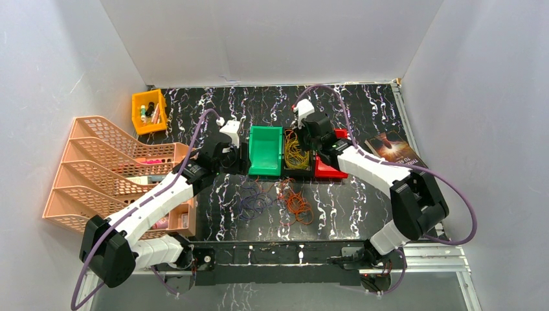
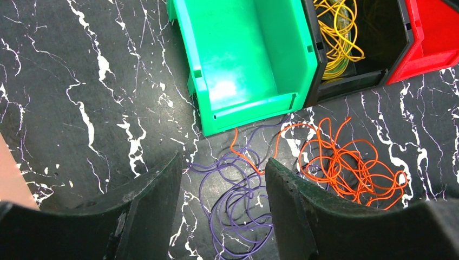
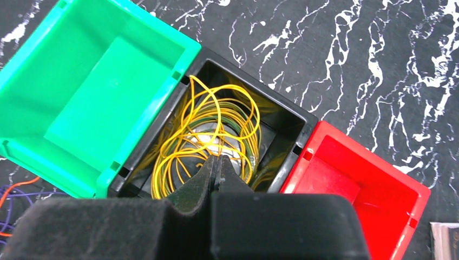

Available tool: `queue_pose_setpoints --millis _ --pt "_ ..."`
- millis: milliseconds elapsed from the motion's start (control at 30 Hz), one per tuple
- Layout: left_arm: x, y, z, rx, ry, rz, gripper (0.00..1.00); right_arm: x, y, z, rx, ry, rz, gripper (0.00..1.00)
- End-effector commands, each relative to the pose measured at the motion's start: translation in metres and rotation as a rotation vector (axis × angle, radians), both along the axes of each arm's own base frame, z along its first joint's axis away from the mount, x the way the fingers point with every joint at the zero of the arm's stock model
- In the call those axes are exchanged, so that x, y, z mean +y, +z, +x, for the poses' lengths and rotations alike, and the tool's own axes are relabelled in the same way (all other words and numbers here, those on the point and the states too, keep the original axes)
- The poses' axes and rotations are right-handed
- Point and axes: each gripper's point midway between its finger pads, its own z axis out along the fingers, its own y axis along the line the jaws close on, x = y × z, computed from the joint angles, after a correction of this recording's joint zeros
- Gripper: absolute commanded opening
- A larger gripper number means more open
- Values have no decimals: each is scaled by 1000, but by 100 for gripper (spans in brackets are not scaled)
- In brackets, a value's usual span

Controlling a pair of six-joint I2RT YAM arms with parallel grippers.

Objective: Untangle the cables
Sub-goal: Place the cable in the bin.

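A bunch of yellow cables (image 3: 205,127) lies in the black bin (image 3: 300,122), which stands between a green bin (image 3: 92,81) and a red bin (image 3: 357,184). My right gripper (image 3: 216,160) is shut, its tips just above the yellow loops; no strand shows between them. Purple cables (image 2: 243,208) and orange-red cables (image 2: 352,168) lie tangled on the table in front of the bins, one orange strand crossing the purple bunch. My left gripper (image 2: 223,161) is open, above the purple loops. In the top view the left gripper (image 1: 236,155) is beside the green bin (image 1: 265,152) and the right gripper (image 1: 304,138) is over the black bin.
A small orange bin (image 1: 149,111) with small items stands at the back left. A peach stack of mesh trays (image 1: 110,172) fills the left side. A book (image 1: 395,150) lies at the right. White walls enclose the table.
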Motion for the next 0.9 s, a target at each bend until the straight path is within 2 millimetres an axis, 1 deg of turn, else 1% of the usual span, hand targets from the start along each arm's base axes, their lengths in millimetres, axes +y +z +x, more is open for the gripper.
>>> queue_pose_setpoints --millis 0,100,200,333,567,700,867 --pt "2 4 -4 -8 4 -24 57 25 29 11 -54 63 156 0" --pt "3 5 -5 -9 8 -25 57 35 32 15 -47 104 187 0" --pt "3 5 -5 -7 6 -22 57 40 31 18 -37 122 205 0" --pt "2 5 -4 -7 5 -23 57 43 22 20 -11 132 210 0" --pt "-1 4 -2 -2 -8 -22 57 31 -9 30 54 66 203 0" --pt "-2 4 -1 0 -8 -22 57 22 -32 27 81 25 184 0" --pt "-4 1 -1 7 -14 -22 57 17 -52 21 104 5 185 0"
